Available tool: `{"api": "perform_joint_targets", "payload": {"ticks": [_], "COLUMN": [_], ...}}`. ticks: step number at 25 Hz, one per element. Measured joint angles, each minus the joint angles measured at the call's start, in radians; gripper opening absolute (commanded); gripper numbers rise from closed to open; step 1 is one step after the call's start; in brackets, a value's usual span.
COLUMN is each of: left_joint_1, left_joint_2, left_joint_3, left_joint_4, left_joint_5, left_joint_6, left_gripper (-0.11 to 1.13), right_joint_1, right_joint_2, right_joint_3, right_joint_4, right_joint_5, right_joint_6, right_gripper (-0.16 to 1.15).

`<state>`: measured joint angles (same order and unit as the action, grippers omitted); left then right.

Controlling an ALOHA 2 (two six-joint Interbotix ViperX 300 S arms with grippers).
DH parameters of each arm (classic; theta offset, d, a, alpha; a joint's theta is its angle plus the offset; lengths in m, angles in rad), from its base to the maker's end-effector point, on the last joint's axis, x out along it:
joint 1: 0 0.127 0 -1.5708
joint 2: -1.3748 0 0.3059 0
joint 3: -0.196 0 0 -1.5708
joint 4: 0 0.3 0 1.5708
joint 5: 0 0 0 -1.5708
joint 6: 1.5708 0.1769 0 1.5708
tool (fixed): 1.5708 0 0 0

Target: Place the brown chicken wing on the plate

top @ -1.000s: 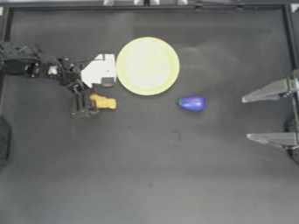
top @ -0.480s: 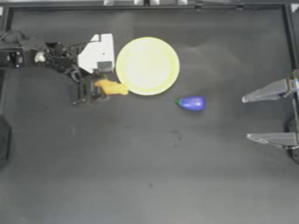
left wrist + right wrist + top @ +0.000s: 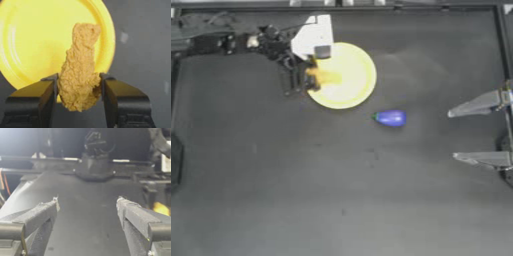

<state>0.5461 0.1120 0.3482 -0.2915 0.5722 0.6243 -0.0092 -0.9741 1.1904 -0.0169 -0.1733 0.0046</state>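
The brown chicken wing [image 3: 80,72] is clamped between the jaws of the left gripper [image 3: 304,80] and held over the left edge of the plate [image 3: 351,75], apparently not yet resting on it. The right gripper [image 3: 481,131] is parked at the table's right side with jaws wide apart, a blue-purple object [image 3: 390,118] lying between it and the plate.

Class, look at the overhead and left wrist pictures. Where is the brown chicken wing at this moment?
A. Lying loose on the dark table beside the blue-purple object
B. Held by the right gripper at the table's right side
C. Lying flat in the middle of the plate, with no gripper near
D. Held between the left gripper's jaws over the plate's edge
D: the left gripper clamps the brown chicken wing between its jaws, over the rim of the plate.
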Motion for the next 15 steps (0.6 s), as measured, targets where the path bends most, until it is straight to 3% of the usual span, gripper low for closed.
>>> {"api": "perform_joint_targets", "payload": {"ticks": [15], "left_joint_1": [0.041], "left_joint_2": [0.230], "left_joint_3": [-0.173], "left_joint_4": [-0.002], "left_joint_5": [-0.002], "left_joint_6": [0.038], "left_gripper": [0.18], "right_joint_1": [0.000], "right_joint_2": [0.000], "right_joint_3": [0.003], "right_joint_4": [0.000], "right_joint_5": [0.000], "right_joint_6": [0.000], "right_gripper": [1.00]}}
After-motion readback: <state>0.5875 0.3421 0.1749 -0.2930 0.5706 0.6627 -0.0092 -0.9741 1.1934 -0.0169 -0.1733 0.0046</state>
